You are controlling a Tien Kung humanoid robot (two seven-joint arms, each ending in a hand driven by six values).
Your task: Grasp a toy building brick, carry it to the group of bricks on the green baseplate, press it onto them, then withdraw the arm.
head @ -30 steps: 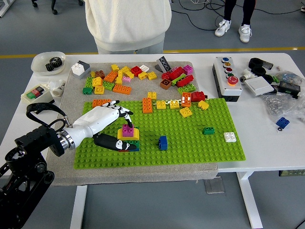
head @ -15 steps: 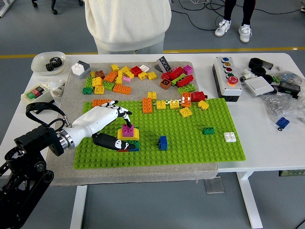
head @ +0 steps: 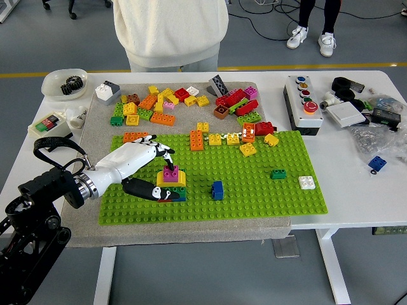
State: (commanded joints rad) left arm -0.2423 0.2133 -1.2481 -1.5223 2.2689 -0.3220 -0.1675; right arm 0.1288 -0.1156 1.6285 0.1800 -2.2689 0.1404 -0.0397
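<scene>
The magenta brick (head: 170,173) sits on top of the stack (head: 172,185) on the green baseplate (head: 254,184), so I judge the carry done. My left hand (head: 147,170) is at the stack's left, fingers over the brick and thumb by the base; I can't tell if it's gripping. Final pressing and withdrawal remain.

person (head: 170,32): cut off at top edge | left arm (head: 32,216): cut off bottom-left | brick stack (head: 172,184): base hidden by thumb
</scene>
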